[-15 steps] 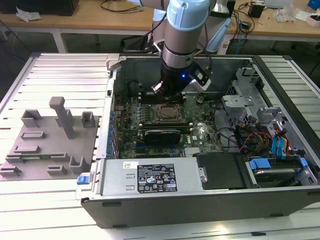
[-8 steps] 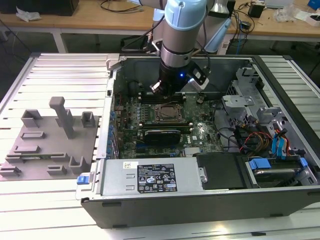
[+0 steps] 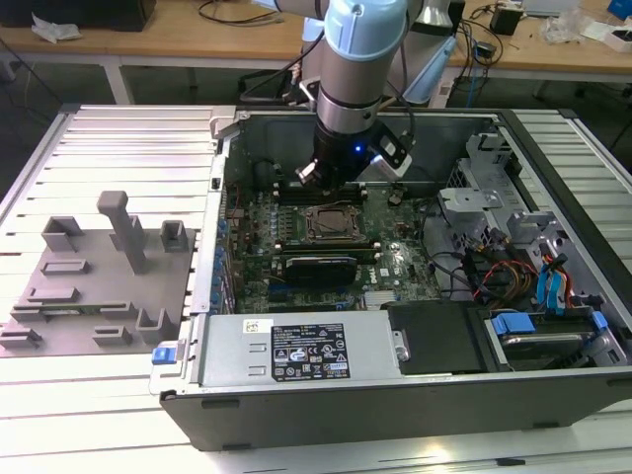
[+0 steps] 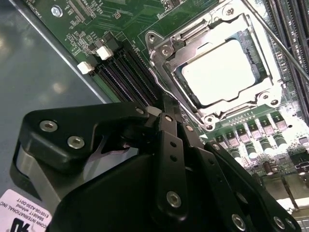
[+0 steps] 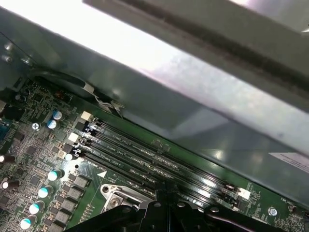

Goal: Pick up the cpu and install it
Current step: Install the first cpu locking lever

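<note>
The small square cpu (image 4: 223, 72) has a smooth silvery-white metal top; its bright steel socket frame (image 4: 164, 57) gleams; the end effector (image 4: 166, 145) is matt black.

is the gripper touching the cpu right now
Apart. In the second wrist view the cpu lies in the socket frame with nothing on its top, and the gripper ends short of it over the frame's edge.

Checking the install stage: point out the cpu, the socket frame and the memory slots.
cpu (image 4: 223, 72), second wrist view, middle of its bright metal top.
socket frame (image 4: 164, 60), second wrist view, its metal side bar.
memory slots (image 5: 145, 162), first wrist view, along the dark parallel slots.
</note>
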Controlling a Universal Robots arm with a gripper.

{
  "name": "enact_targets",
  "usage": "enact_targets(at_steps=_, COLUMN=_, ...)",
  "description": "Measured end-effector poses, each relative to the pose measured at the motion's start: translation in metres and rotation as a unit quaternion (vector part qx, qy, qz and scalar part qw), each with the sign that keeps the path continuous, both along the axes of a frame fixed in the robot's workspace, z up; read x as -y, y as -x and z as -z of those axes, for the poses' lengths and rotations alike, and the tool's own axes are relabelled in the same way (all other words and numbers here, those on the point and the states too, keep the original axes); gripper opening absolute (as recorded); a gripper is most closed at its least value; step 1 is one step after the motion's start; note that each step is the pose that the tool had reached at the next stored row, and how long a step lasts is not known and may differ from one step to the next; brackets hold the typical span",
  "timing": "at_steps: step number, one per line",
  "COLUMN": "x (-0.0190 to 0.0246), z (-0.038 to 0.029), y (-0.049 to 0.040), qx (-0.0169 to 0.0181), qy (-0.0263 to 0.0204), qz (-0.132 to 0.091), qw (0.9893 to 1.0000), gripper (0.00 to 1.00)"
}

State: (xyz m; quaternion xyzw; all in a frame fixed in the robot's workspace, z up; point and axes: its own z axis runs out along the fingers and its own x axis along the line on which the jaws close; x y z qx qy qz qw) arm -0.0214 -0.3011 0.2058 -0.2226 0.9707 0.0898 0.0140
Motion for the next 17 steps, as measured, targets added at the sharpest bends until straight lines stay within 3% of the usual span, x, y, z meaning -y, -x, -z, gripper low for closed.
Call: enact_targets(at_steps=17, x=0.0003, z=0.0069, y=-0.0042, qx=-0.0001, qy=0.0018, qz=-0.006, qw=1.0000, gripper=0.11)
